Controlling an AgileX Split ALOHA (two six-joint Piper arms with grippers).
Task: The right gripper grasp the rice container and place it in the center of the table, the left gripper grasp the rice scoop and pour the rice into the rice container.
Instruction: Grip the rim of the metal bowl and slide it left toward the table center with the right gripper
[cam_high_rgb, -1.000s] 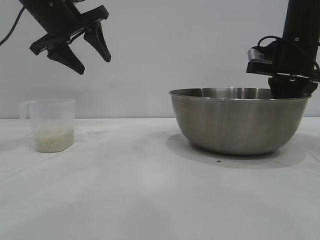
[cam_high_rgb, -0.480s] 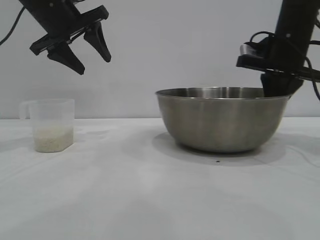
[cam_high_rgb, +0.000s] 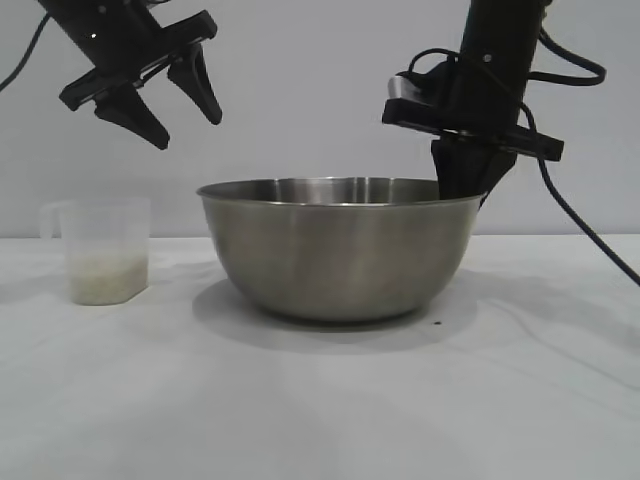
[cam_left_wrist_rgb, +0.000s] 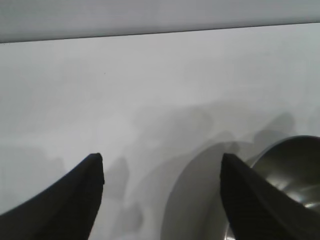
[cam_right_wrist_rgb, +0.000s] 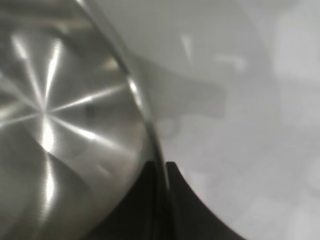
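Observation:
The rice container, a large steel bowl, rests on the white table near its middle. My right gripper is shut on the bowl's far right rim; in the right wrist view the gripper pinches the rim between its two fingers. The rice scoop, a translucent cup with rice in its bottom, stands upright at the left. My left gripper hangs open and empty high above the scoop. In the left wrist view the gripper is wide open over bare table, the bowl at the edge.
A black cable trails from the right arm down to the table at the right. A small dark speck lies on the table in front of the bowl.
My right gripper has dragged the bowl leftward across the table, from the right side to near the middle. The left gripper and the scoop have not moved.

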